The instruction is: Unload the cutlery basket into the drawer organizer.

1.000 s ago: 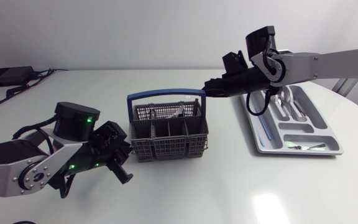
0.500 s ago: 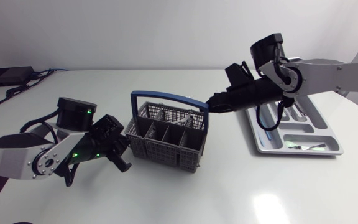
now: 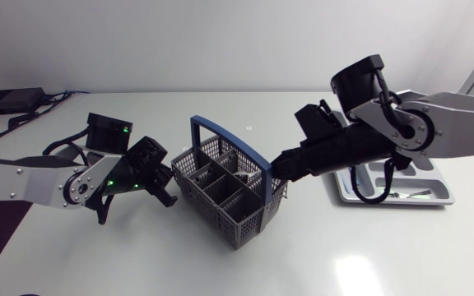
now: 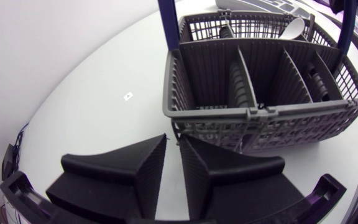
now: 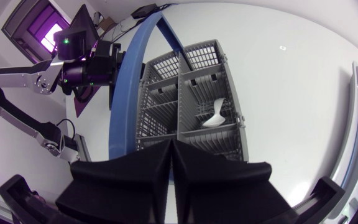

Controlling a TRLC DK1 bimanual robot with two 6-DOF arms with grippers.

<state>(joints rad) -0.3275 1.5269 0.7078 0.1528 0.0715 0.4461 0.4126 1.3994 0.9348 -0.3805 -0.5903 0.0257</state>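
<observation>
The cutlery basket (image 3: pixel 220 191) sits askew at frame centre. The left gripper (image 3: pixel 166 196), nearly closed, is just beside its left corner. The right gripper (image 3: pixel 275 170), closed, meets its right rim.

Matt grey plastic mesh basket (image 3: pixel 252 220); glossy white table (image 3: pixel 138 256); smooth grey plastic organizer (image 3: pixel 411 201).

The left arm (image 3: pixel 23 182) had silver-grey links and a black joint (image 3: pixel 79 187) faced with a round silver cap. Thin black cables (image 3: pixel 62 149) arched over it, and green lights (image 3: pixel 124 129) glowed on its black wrist housing (image 3: pixel 109 131). The right arm (image 3: pixel 459 123) was a long silver-grey link capped by a fat black cylinder (image 3: pixel 359 80), with a black cable loop (image 3: pixel 369 200) beneath. The left gripper (image 4: pixel 174 140) and right gripper (image 5: pixel 170 144) each bore two broad, matte black wedge fingers (image 4: pixel 129 177).
</observation>
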